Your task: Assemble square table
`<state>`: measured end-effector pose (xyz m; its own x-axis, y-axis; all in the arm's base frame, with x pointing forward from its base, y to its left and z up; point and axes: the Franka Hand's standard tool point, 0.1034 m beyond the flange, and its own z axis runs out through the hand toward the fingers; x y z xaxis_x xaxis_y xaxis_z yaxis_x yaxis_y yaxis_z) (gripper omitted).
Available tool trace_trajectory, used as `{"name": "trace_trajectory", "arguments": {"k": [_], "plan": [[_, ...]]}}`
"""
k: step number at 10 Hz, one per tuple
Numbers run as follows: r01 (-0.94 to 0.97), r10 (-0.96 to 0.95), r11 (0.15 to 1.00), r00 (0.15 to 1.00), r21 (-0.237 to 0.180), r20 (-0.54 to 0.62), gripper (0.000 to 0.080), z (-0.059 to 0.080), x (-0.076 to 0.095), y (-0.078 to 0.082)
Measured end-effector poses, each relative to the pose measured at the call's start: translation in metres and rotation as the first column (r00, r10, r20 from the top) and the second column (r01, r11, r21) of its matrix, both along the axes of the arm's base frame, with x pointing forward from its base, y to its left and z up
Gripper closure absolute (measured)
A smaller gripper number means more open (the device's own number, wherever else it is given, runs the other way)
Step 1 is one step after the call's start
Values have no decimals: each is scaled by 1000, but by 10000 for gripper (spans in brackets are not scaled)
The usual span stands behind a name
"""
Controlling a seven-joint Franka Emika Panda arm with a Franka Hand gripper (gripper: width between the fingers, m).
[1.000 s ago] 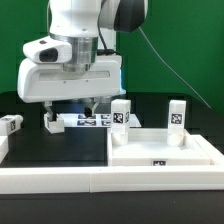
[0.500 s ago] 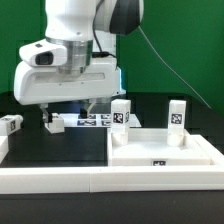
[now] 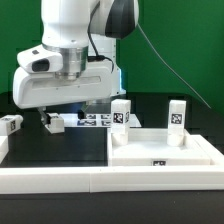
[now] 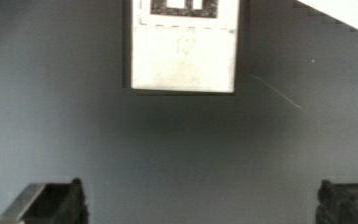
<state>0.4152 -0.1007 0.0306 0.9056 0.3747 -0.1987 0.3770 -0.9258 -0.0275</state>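
Observation:
The square tabletop, a white slab with a raised rim, lies at the exterior view's right. Two white tagged legs stand upright at its far corners. Another leg lies on the black table just below my gripper. A further leg lies at the exterior view's far left. My gripper is open and empty. The wrist view shows the lying leg ahead of the two fingertips, apart from them.
The marker board lies flat behind the lying leg. A long white border wall runs along the front. A green backdrop stands behind the table.
The arm has shifted a little toward the exterior view's left, with the gripper still open. The legs and tabletop have not moved.

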Motion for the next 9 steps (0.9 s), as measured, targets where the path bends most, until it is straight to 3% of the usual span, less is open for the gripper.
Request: {"name": "trace_trajectory", "arguments": {"k": [2, 4, 9], "plan": [[-10, 7, 1000, 991, -20, -134, 150, -2, 0, 8], [-26, 10, 997, 977, -76, -215, 150, -8, -11, 3], [-63, 4, 991, 892, -116, -452, 150, -13, -19, 10]]}}
